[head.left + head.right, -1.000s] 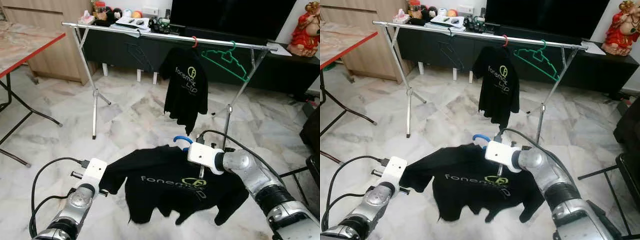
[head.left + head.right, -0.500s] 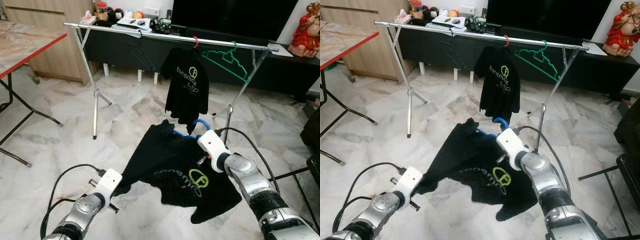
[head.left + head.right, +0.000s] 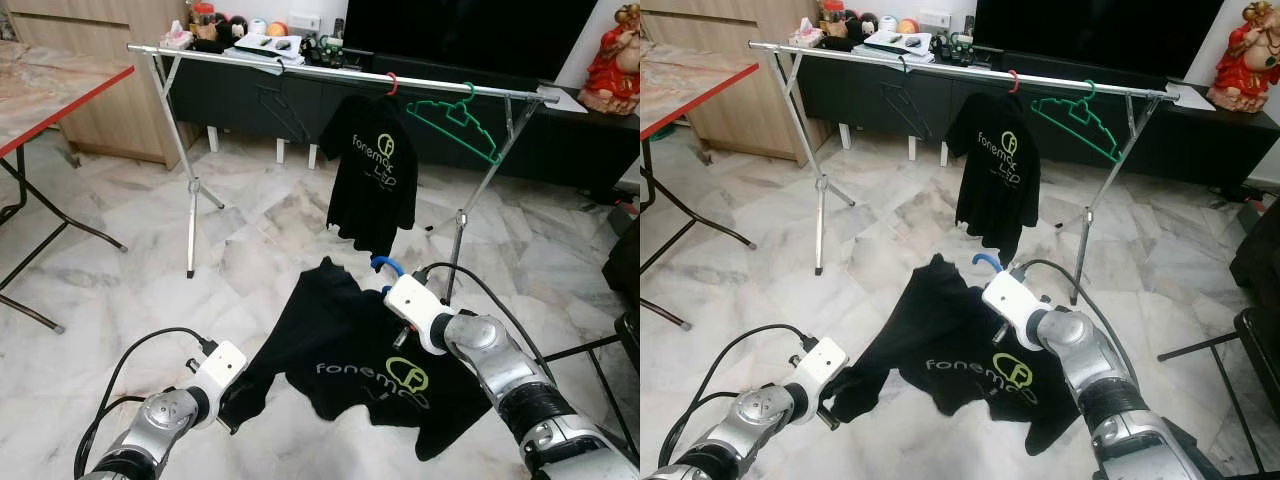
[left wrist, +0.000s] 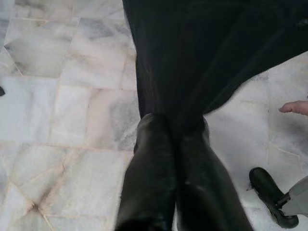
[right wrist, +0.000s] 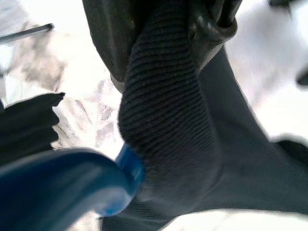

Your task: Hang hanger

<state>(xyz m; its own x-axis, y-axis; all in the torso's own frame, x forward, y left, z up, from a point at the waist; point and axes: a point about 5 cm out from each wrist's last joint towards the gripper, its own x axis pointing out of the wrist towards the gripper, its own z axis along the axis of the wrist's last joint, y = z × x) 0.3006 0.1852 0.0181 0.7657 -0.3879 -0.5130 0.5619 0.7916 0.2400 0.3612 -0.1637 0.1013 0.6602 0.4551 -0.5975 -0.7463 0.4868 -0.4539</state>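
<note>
Right gripper (image 3: 392, 293) jaws pinch shirt collar (image 5: 163, 125) below blue hanger hook (image 3: 386, 264); rail (image 3: 330, 71) lies ahead, above; left gripper (image 4: 175, 139) jaws pinch the sleeve.

There were 2 black T-shirts (image 3: 372, 175) (image 3: 355, 360), 4 hangers: 1 blue (image 3: 386, 264), 1 red (image 3: 389, 84), 1 green (image 3: 455, 118), 1 black (image 3: 281, 108). 1 clothes rail (image 3: 300, 68) stood there, 1 red-edged worktop (image 3: 50, 95), 2 grippers (image 3: 232, 408) (image 3: 398, 322).

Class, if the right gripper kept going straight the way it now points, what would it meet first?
Probably the floor; the right gripper points down toward it, though depth is unclear.
</note>
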